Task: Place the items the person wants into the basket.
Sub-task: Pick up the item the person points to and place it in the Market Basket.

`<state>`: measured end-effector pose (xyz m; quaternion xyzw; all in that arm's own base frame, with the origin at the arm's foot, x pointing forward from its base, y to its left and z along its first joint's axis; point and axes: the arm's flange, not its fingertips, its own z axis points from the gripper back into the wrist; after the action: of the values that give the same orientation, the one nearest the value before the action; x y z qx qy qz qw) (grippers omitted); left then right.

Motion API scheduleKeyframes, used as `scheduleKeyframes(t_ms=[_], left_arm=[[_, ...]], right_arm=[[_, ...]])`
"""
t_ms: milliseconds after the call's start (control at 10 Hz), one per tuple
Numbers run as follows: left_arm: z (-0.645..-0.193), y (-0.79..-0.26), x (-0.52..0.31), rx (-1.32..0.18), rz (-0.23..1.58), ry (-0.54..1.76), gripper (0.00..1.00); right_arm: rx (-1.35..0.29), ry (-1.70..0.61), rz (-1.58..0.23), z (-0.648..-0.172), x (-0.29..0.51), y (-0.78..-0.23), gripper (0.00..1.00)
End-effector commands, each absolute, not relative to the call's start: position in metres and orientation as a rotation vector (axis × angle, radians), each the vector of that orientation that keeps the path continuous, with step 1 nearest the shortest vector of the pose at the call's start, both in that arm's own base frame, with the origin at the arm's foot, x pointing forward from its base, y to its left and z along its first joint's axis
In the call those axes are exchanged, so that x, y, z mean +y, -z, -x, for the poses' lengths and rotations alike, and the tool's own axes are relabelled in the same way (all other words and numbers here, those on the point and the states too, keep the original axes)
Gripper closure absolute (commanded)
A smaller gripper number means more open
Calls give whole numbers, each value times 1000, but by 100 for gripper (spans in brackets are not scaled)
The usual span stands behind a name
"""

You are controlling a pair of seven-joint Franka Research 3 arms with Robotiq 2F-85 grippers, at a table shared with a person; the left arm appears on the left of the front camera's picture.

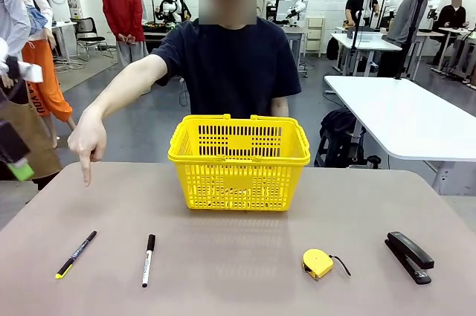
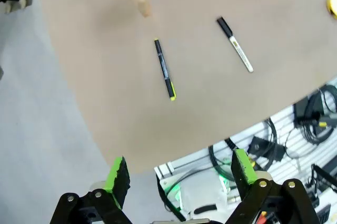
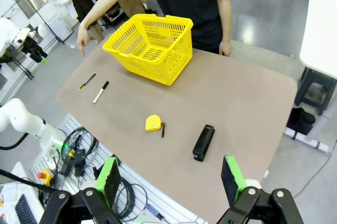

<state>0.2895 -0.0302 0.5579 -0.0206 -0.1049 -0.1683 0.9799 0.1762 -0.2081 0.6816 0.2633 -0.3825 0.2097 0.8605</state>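
Both claws hang off the robot's side of the table (image 1: 238,294), holding nothing. The left gripper (image 2: 180,170) stands with its green pads spread wide, and the right gripper (image 3: 171,177) is just as wide open. Along the near part of the table lies a row of tools. At the left is the slim black pen (image 1: 76,254) with its yellow tip towards the robot. Just to its right is a white marker (image 1: 148,260) with a black cap; the print on its barrel is too small to read. Right of the middle is the yellow tape measure (image 1: 318,263), its black strap trailing to the right, and at the far right is a black stapler (image 1: 408,256). In the left wrist view the pen lies straight ahead of the left claw, well apart from it; the tape measure lies likewise ahead of the right claw, well apart. Farther off, at the middle of the table, stands the yellow basket (image 1: 239,160), handles folded down, its slotted floor showing bare. Beyond it stands the person (image 1: 230,63), whose hand (image 1: 88,141) reaches out over the far left of the table, forefinger pointing down just beyond the pen.
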Motion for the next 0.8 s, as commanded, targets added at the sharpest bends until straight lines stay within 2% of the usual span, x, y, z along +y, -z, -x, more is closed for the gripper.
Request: scheduleKeyframes(t_ms=[0, 200, 400, 500, 700], left_arm=[[-306, -533, -46, -262, -32, 261, 0], [-324, -501, -52, -227, -62, 224, 0], [-336, -515, -41, -199, 68, 282, 0], [-322, -502, -49, -229, -28, 249, 0], [-322, -502, -49, -229, -28, 249, 0]], right_arm=[[-821, -442, -561, -180, -206, -680, 0], [-821, -442, -561, -180, -206, -680, 0], [-821, -442, -561, -180, -206, -680, 0], [-821, -442, -561, -180, -206, -680, 0], [-821, -442, -561, -180, -206, -680, 0]])
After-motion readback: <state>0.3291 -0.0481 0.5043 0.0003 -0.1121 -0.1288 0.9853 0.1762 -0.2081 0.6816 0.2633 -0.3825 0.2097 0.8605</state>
